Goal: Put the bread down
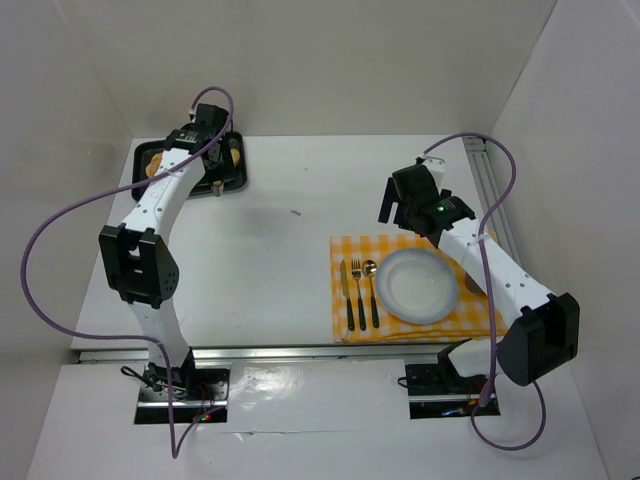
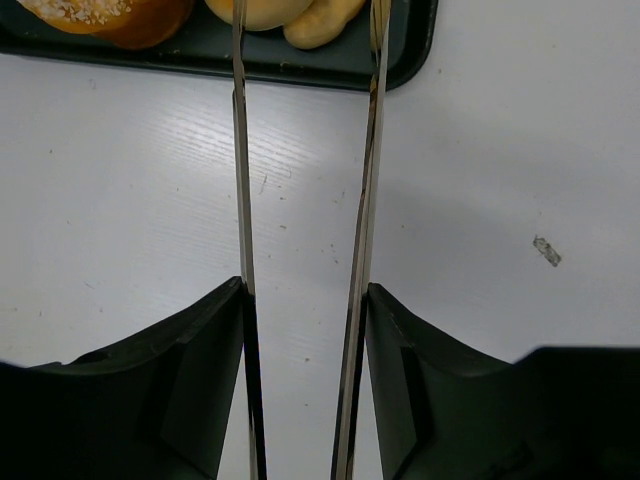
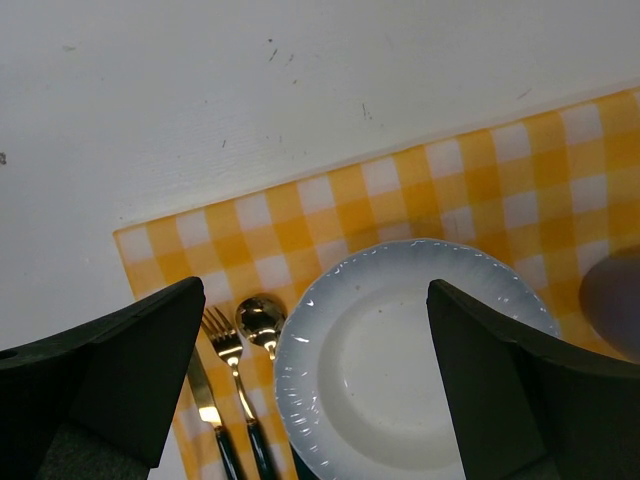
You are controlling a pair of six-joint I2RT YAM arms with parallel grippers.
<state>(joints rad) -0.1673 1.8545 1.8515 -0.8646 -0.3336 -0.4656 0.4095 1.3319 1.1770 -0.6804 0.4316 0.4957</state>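
Observation:
Several breads lie on a black tray (image 2: 405, 55) at the far left of the table: a seeded brown bun (image 2: 110, 15) and pale rolls (image 2: 300, 15). My left gripper (image 2: 305, 290) is shut on metal tongs (image 2: 241, 180). The two tong blades stand apart and reach over the tray's near edge toward the pale rolls; their tips are out of view. In the top view the left gripper (image 1: 205, 125) hangs over the tray (image 1: 240, 178). My right gripper (image 3: 316, 288) is open and empty above the white plate (image 3: 400, 370).
The plate (image 1: 417, 285) sits on a yellow checked cloth (image 1: 350, 250) at the right, with a knife (image 1: 345, 295), fork (image 1: 357, 290) and spoon (image 1: 370, 290) to its left. A dark round thing (image 3: 615, 300) lies blurred at the plate's right.

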